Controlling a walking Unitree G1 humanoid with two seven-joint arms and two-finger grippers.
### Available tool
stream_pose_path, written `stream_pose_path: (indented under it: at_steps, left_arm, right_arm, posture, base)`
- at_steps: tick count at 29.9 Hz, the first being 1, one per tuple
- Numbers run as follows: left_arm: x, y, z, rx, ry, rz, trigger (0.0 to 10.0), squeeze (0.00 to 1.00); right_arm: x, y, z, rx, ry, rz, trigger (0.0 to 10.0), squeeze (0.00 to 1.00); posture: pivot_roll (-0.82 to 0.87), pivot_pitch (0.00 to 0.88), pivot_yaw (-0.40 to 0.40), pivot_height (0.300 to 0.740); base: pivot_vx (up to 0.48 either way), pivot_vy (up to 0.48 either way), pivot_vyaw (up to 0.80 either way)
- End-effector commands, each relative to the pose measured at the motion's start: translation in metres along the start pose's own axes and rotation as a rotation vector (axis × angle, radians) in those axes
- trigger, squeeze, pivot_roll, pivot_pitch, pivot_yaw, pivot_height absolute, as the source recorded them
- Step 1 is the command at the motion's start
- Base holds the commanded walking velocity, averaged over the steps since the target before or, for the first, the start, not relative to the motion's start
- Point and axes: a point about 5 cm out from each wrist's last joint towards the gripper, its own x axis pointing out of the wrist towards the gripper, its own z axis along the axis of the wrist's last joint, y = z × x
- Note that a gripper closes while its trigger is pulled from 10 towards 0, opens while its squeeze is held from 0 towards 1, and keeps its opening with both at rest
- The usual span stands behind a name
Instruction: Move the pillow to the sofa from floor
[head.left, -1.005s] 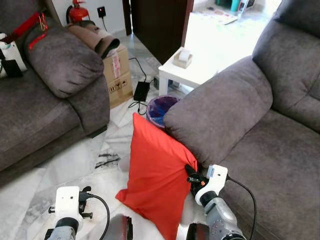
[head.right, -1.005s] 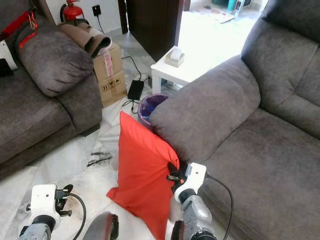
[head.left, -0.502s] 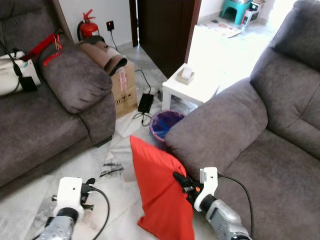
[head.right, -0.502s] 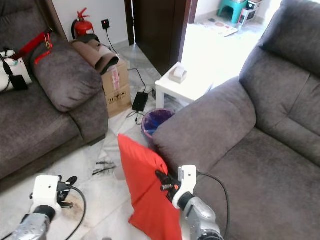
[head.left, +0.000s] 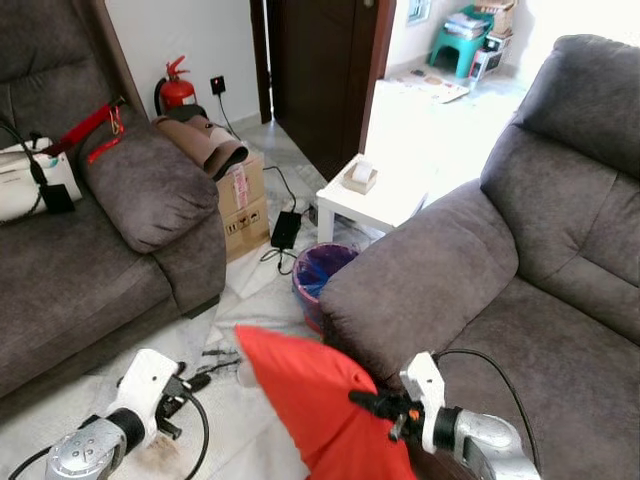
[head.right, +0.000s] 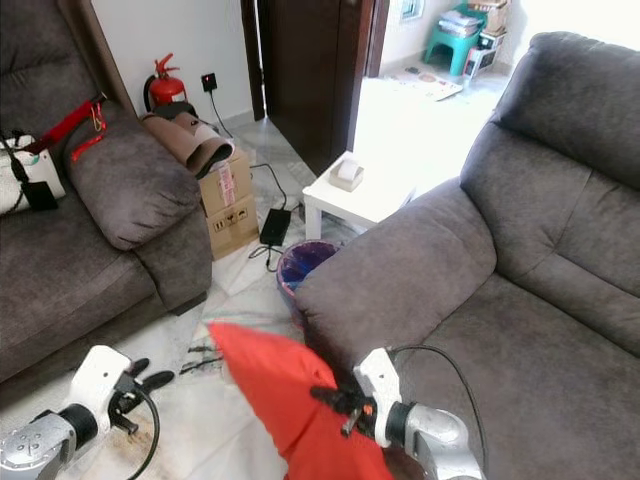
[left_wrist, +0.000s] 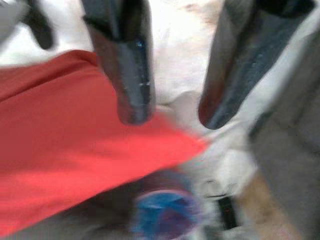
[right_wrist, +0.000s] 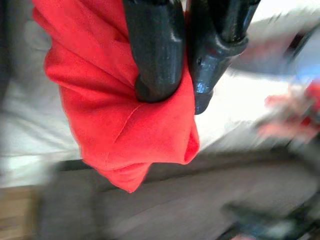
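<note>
Pillow (head.left: 320, 405): I am seeing the red pillow lifted clear of the floor (head.left: 245, 300), hanging low in front of me, just beside the front of the right-hand sofa (head.left: 520, 330).
Right gripper (head.left: 375, 402): I am reading its jaws as pressed together on a bunched fold of the pillow's fabric; the right wrist view shows both fingers (right_wrist: 155, 50) pinching red cloth.
Left gripper (head.left: 195, 383): I am holding it low over the floor, jaws spread and carrying nothing; the pillow's near corner lies just past its fingertips in the left wrist view.
Long axis: The pillow is running slantwise, one corner pointing up and toward my left, the bulk trailing down below the pinch.
Key relation: The sofa seat is lying to the right of and above the pinch point, with the armrest (head.left: 420, 275) standing just beyond the pillow.
Nearer arm: The right arm is holding the load and is closer to the seat.
Next move, as I judge it: I am needing to raise and swing the pillow rightward over the seat edge.
</note>
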Motion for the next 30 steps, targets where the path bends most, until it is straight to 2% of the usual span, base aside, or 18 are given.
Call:
stream_pose_path:
  at_steps: [1,3,7,11,12,14,15,23,25,30]
  left_arm:
    - [-0.001,-0.003,0.002,0.011,0.007,-0.066,10.0,1.00]
    - [0.001,-0.008,0.001,0.037,0.028,-0.137,10.0,1.00]
    - [0.004,-0.015,0.001,0.036,0.036,-0.218,10.0,1.00]
    - [0.005,-0.016,0.001,0.038,0.037,-0.226,10.0,1.00]
    - [0.007,-0.025,0.001,0.062,0.043,-0.310,10.0,1.00]
    - [0.007,-0.028,0.001,0.067,0.048,-0.346,10.0,1.00]
    - [0.008,-0.031,0.002,0.075,0.057,-0.401,10.0,1.00]
    - [0.013,-0.033,0.003,0.112,0.079,-0.514,10.0,1.00]
    - [0.012,-0.038,-0.009,0.150,0.147,-0.605,10.0,1.00]
    - [0.011,-0.037,-0.017,0.195,0.192,-0.626,10.0,1.00]
  right_arm:
    - [0.004,0.002,0.023,-0.093,-0.044,0.082,10.0,0.00]
    - [0.000,0.008,0.025,-0.124,-0.003,0.166,10.0,0.00]
    - [-0.003,0.013,0.023,-0.138,0.049,0.244,10.0,0.00]
    - [-0.004,0.013,0.023,-0.138,0.053,0.252,10.0,0.00]
    - [-0.005,0.016,0.023,-0.149,0.068,0.280,10.0,0.00]
    - [-0.006,0.017,0.024,-0.153,0.072,0.290,10.0,0.00]
    - [-0.006,0.020,0.027,-0.161,0.071,0.310,10.0,0.00]
    - [-0.009,0.024,0.036,-0.186,0.073,0.339,10.0,0.00]
    - [-0.008,0.028,0.041,-0.205,0.068,0.359,10.0,0.00]
    - [-0.008,0.031,0.044,-0.211,0.072,0.376,10.0,0.00]
  posture:
    - [0.12,0.015,0.004,0.740]
    - [0.12,0.009,0.001,0.740]
    - [0.12,0.012,-0.003,0.740]
    - [0.12,0.016,-0.006,0.740]
    - [0.12,0.029,-0.010,0.740]
    - [0.12,0.029,-0.010,0.740]
    - [0.12,0.041,-0.011,0.740]
    - [0.11,0.048,-0.009,0.740]
    - [0.11,0.051,-0.014,0.740]
    - [0.11,0.052,-0.014,0.740]
  base:
    - [0.000,0.000,0.00]
    - [0.000,0.000,0.00]
    - [0.000,0.000,0.00]
    - [0.000,0.000,0.00]
    - [0.000,0.000,0.00]
    - [0.000,0.000,0.00]
    - [0.000,0.000,0.00]
    - [0.000,0.000,0.00]
    - [0.000,0.000,0.00]
    - [0.000,0.000,0.00]
